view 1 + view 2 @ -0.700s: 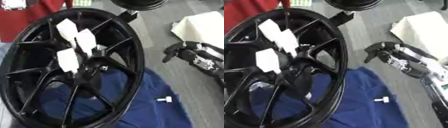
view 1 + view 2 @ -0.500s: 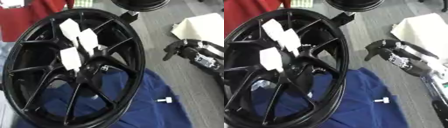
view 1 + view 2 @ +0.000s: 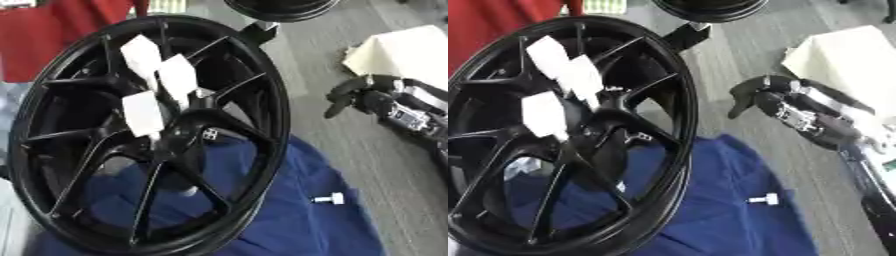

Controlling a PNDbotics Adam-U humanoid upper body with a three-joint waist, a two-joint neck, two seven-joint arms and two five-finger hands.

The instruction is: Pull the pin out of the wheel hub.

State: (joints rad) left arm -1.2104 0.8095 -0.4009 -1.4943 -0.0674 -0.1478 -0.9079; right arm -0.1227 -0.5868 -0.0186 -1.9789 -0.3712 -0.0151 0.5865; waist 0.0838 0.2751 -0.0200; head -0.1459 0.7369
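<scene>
A black spoked wheel (image 3: pixel 262 100) stands tilted on a blue cloth (image 3: pixel 306 225), filling the left of both eye views. Three white block-headed pins stand in its hub (image 3: pixel 188 127), where a small pale mark (image 3: pixel 210 133) shows. A small white pin (image 3: pixel 330 199) lies on the blue cloth to the right of the rim, apart from the wheel. My right hand (image 3: pixel 776 100) hovers over the grey floor to the right of the wheel, open with fingers pointing out level and holding nothing. My left hand shows in neither view.
A pale cream sheet (image 3: pixel 407 50) lies at the upper right behind my right arm. Another black wheel (image 3: pixel 280 7) sits at the top edge, and a red cloth (image 3: pixel 52 35) at the upper left. Grey floor (image 3: pixel 306 65) runs between wheel and hand.
</scene>
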